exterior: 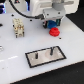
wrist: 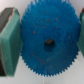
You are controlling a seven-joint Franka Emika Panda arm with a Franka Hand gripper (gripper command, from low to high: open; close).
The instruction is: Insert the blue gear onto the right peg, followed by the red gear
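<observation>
My gripper is shut on the blue gear, which fills the wrist view between the green finger pads. In the exterior view a large part of the blue gear shows at the fingers, held above the white table. The red gear lies on the table just below the gripper, toward the front; in the wrist view it is hidden. The grey black-bordered plate lies nearer the front, with the right peg and a second peg standing upright, both bare.
A beige and white block-like object stands at the exterior view's left. A black cable runs across the back left. The table's front edge is close in front of the plate.
</observation>
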